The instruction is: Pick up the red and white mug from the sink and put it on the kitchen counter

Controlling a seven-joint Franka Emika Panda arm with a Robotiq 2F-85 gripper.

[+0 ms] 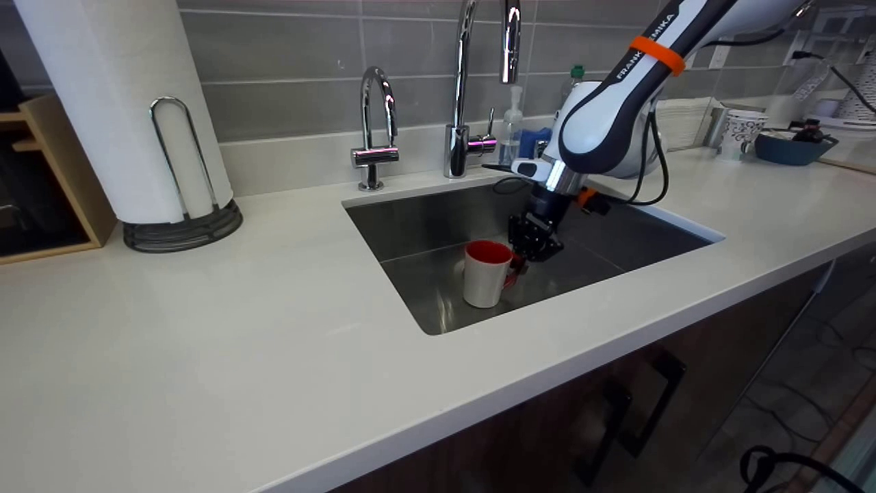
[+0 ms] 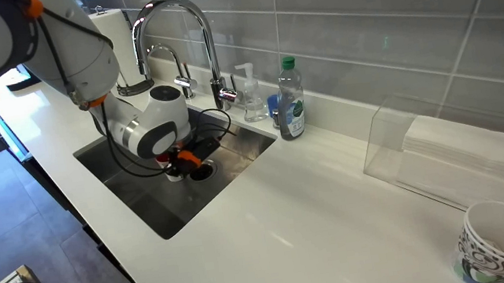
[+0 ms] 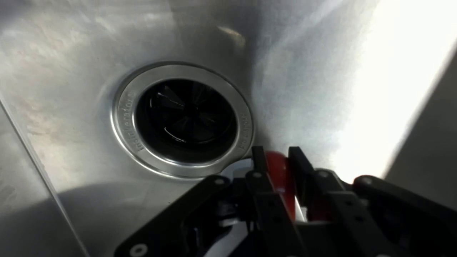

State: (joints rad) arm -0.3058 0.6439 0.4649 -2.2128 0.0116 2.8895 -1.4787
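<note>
Now, with the fingers [image 3: 259, 159] pinching the handle [image 3: 279, 166] of the mug [image 1: 483, 281] low in the sink [image 1: 417, 226], resting or raised being hard to tell, lift straight up without twisting until it clears the counter [image 1: 205, 342], then traverse level before lowering.

Kitchen, per an exterior view: stainless-steel sink [image 1: 424, 222], gooseneck faucet [image 1: 462, 85] at 12 o'clock, paper-towel roll [image 1: 123, 123] at 10.

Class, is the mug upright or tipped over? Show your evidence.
Upright, or nearly so: in an exterior view, the mug opens upward, red inside showing above white outside.
</note>
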